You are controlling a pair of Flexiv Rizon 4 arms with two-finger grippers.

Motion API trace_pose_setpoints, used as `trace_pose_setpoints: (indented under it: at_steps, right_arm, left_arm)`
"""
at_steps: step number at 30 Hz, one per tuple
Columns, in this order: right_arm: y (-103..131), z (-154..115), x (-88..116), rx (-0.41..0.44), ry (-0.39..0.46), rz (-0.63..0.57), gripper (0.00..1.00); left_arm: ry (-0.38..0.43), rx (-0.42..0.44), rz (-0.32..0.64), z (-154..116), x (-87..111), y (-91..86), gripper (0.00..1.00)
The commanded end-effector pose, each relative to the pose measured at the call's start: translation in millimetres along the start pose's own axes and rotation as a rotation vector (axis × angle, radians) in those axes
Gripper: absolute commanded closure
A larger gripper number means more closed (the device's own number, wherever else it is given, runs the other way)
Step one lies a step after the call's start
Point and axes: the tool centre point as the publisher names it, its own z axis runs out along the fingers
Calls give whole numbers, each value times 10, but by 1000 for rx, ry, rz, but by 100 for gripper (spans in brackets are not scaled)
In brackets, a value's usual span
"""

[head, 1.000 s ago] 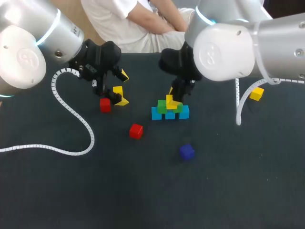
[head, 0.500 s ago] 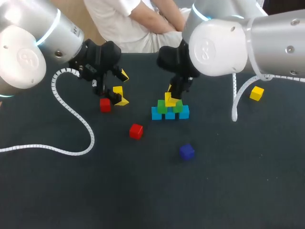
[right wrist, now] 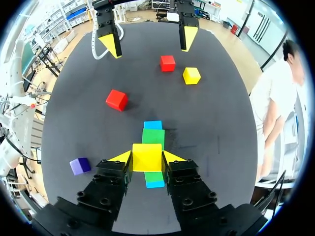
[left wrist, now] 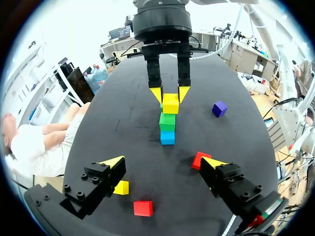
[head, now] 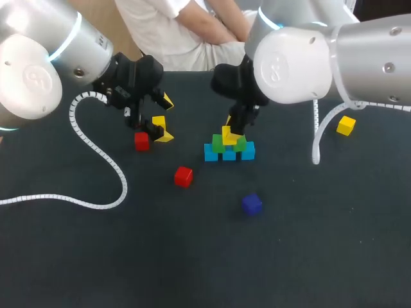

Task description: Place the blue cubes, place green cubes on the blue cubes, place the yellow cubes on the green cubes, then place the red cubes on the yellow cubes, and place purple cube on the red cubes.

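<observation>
holding yellow cube point(right wrist: 147, 156), right tool point(right wrist: 147, 159) over green cubes point(right wrist: 153, 136)

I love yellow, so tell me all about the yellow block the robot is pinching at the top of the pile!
The yellow block is a small plain cube with smooth flat faces, maybe plastic. It sits level. The right pincer is shut on it, one yellow tip against each side. It is right over the green blocks, higher than every other block; whether it rests on them or hangs just above, I cannot tell.
</observation>
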Motion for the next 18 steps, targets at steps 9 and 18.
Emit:
trace_pose_setpoints:
  at_steps: [9, 18]
  right_arm:
    - [-54, 11, 0, 3, -1, 0, 100]
    - [-101, 14, 12, 6, 1, 1, 100]
  left_arm:
    - [-1, 1, 1, -5, 6, 2, 0]
    - [-1, 1, 1, -5, 6, 2, 0]
